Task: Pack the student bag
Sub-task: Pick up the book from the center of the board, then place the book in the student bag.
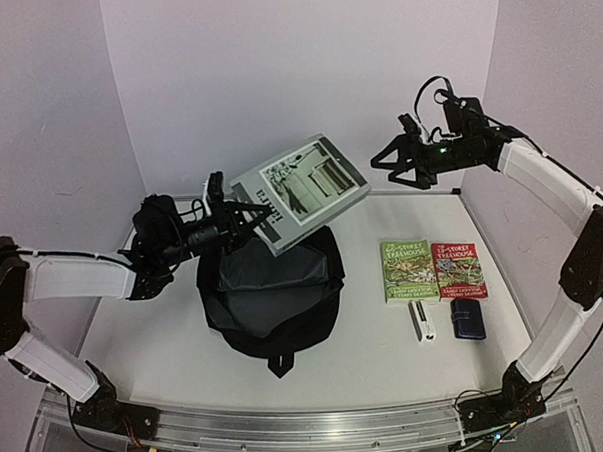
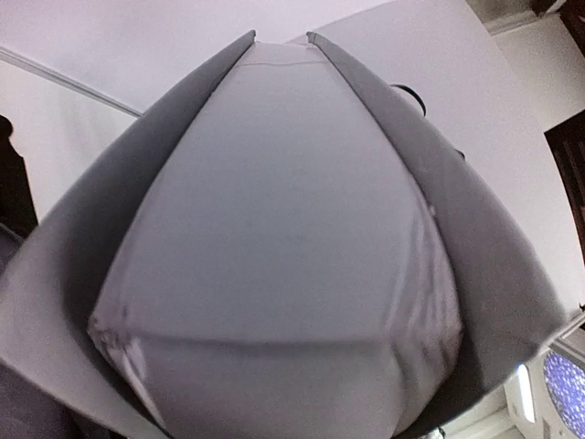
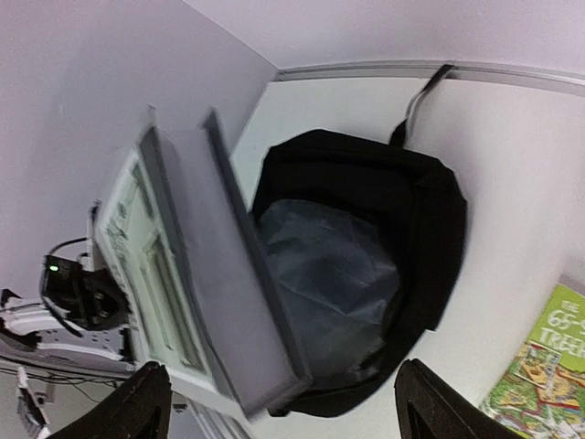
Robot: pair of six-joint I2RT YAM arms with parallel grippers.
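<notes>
Left gripper (image 1: 243,217) is clamped on the near edge of a large grey book (image 1: 302,189). The book juts out ahead of its fingers, tilted, cover up. The student bag (image 1: 320,315) lies directly beneath this gripper and its load, mouth open, grey lining showing. The book is probably held here so it can slide down into the opening.

Right gripper (image 1: 387,167) is raised beyond the book's far edge, jaws wide apart, nothing between them. Its wrist view looks down on the bag.

The hold is one-sided, so the book may sag.

Below the right gripper, a green book (image 1: 407,271), a red book (image 1: 459,269) and a dark-blue case (image 1: 469,319) lie unpacked.
</notes>
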